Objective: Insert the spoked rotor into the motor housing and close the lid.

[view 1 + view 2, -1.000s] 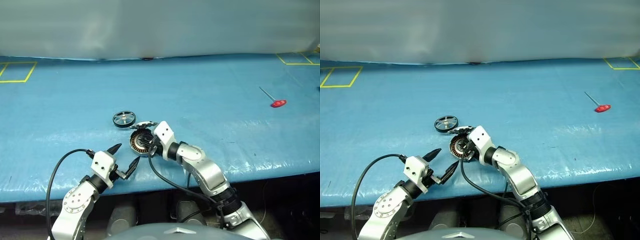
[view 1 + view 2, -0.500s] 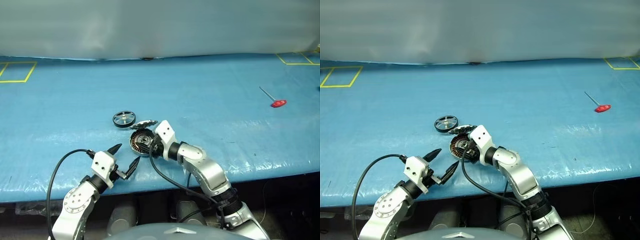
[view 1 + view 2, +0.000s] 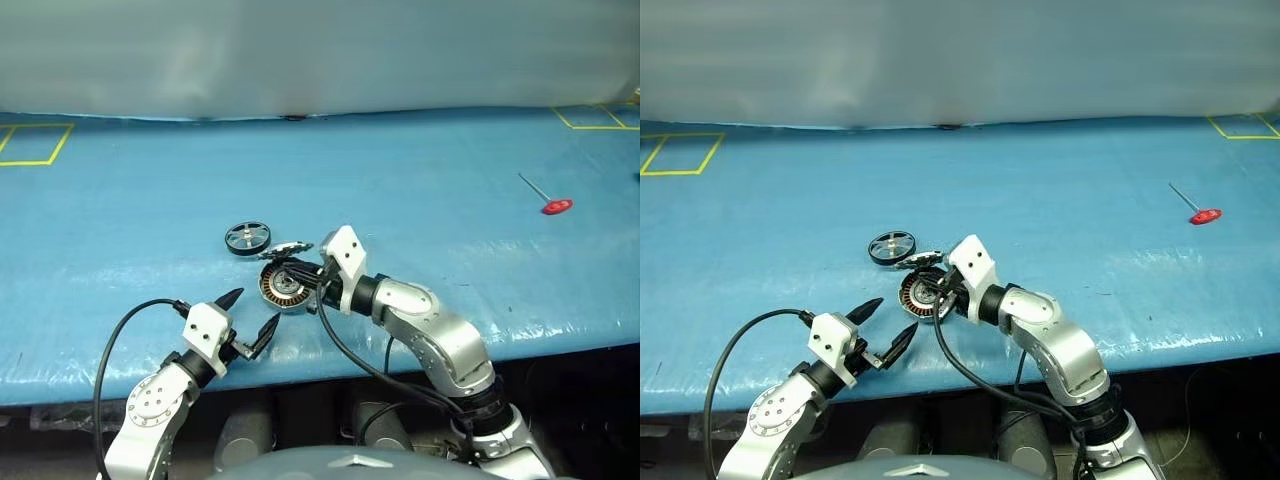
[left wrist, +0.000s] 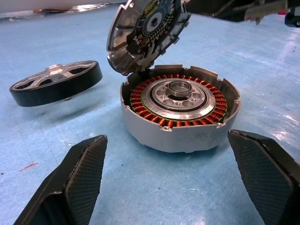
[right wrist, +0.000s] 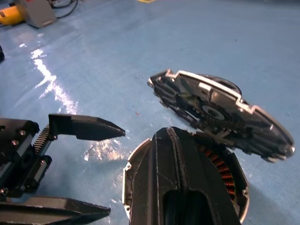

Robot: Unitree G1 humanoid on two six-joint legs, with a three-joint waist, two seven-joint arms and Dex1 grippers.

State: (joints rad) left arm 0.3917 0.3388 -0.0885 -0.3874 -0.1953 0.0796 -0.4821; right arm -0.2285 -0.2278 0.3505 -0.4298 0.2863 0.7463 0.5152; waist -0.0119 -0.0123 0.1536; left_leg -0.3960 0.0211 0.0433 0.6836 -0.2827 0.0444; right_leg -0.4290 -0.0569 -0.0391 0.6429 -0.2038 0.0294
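A wide table covered with a glossy blue plastic sheet [image 3: 420,180] takes most of the scene. Yellow tape squares [image 3: 35,143] mark its far corners on both sides. Behind the table stands a pale grey-white wall [image 3: 320,50]. Light reflects in bright patches near the front edge of the sheet.

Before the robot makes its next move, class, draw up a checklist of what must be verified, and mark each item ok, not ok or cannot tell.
1. Lid raised clear of the motor housing: ok, it stands tilted open.
2. Housing cavity free for the spoked rotor: ok, windings bare.
3. Rotor within reach, lying flat on the blue table beside the housing: ok.
4. Left gripper open: ok.
5. Right gripper free: shut, over the housing; contact cannot tell.
6. Rotor in the housing: not ok.
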